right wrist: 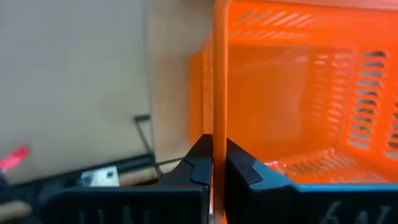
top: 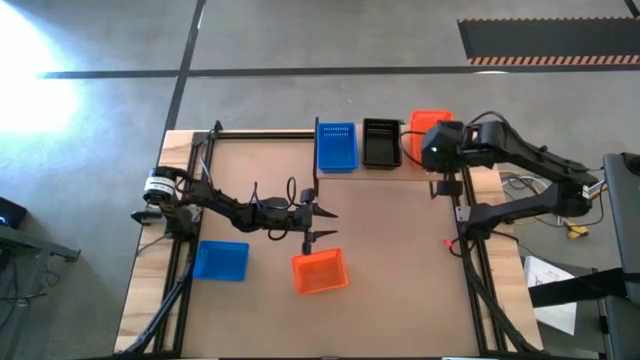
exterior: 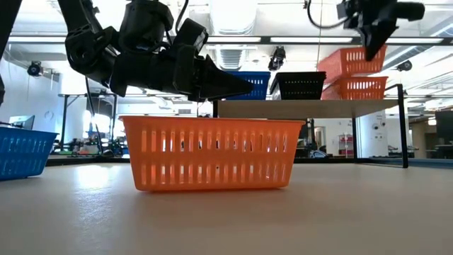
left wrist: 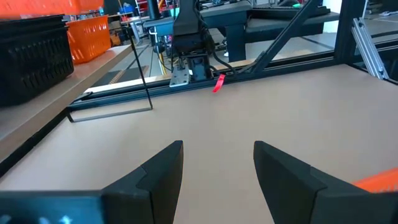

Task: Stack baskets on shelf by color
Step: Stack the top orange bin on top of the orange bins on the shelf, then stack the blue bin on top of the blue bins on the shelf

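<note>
A light-wood shelf stands along the table's far edge. It carries a blue basket, a black basket and an orange basket. Over that orange basket my right gripper is shut on a second orange basket. Another orange basket and a blue basket rest on their bottoms on the tabletop. My left gripper stands open and level over the table's middle, just beyond the tabletop orange basket, with nothing between its fingers. My right gripper pinches one wall of the upper orange basket at its rim, one finger inside the basket and one outside. The fingers come from above, slanting down. The basket hangs tilted over the shelf's orange basket; whether the two touch I cannot tell.
The shelf's thin black legs stand on the table near its far edge. A black metal frame runs along the table's left and right sides. A small red tag lies by the right frame. Bare tabletop lies between the shelf and the two tabletop baskets.
</note>
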`<state>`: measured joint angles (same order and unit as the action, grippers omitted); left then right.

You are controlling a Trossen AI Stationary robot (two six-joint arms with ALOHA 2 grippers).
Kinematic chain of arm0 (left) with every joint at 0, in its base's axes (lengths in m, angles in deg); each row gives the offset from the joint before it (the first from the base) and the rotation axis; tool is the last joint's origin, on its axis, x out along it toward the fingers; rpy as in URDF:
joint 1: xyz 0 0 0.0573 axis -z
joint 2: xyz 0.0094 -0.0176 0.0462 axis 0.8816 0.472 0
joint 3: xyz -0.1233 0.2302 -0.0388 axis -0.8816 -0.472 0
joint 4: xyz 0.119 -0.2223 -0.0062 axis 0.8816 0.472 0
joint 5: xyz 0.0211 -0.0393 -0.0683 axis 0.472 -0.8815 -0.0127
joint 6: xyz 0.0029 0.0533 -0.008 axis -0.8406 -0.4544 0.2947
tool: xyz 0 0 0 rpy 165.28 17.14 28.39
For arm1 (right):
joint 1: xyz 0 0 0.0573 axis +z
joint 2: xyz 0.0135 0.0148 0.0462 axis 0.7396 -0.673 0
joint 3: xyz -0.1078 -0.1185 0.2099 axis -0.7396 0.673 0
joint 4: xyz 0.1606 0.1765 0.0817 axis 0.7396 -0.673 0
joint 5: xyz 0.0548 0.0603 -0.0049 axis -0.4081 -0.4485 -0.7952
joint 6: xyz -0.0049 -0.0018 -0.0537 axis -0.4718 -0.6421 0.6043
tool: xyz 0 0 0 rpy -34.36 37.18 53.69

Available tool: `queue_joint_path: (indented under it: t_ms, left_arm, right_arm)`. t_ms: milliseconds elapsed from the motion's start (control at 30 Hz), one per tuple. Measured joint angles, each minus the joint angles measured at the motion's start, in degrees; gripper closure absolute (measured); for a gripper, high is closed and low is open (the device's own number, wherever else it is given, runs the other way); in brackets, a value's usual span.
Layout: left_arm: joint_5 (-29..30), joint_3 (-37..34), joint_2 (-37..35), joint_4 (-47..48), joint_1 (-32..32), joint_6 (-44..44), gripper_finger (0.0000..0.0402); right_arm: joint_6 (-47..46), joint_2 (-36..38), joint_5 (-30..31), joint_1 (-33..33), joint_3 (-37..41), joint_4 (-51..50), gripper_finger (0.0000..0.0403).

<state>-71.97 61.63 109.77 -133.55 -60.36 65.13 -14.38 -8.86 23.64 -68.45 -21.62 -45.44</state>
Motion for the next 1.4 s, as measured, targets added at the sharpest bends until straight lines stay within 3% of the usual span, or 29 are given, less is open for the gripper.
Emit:
queue_joint_path:
  t_ms: [300,433,867,1000,1200,1300,1400]
  left_arm:
    - [0.0,0.2,0.0,0.04,0.0,0.02,0.0221]
    - [0.0,0.42,0.0,-0.02,0.0,0.02,0.0221]
    - [0.0,0.42,0.0,-0.03,0.0,0.07,0.0221]
    - [0.0,0.37,0.0,-0.04,0.04,0.09,0.0221]
    - [0.0,0.37,0.0,-0.07,0.02,0.07,0.0221]
    - [0.02,0.12,0.0,-0.01,0.03,-0.17,0.0221]
    - [0.0,-0.93,-1.5,1.14,0.07,-0.39,0.0221]
  right_arm:
    - [5.76,-0.84,-0.56,-3.42,2.24,0.37,0.0394]
    - [5.58,-0.75,4.89,-3.78,2.72,0.41,0.0381]
    - [4.9,1.57,5.81,-3.83,3.16,2.15,0.0246]
    - [4.19,3.63,1.55,-3.83,3.16,5.88,0.0227]
    - [-5.55,7.24,-6.1,-3.77,5.91,12.47,0.0234]
    - [-12.94,9.51,-13.91,-2.04,11.07,18.81,0.0241]
    - [-20.27,11.07,-17.37,2.94,18.96,27.99,0.0248]
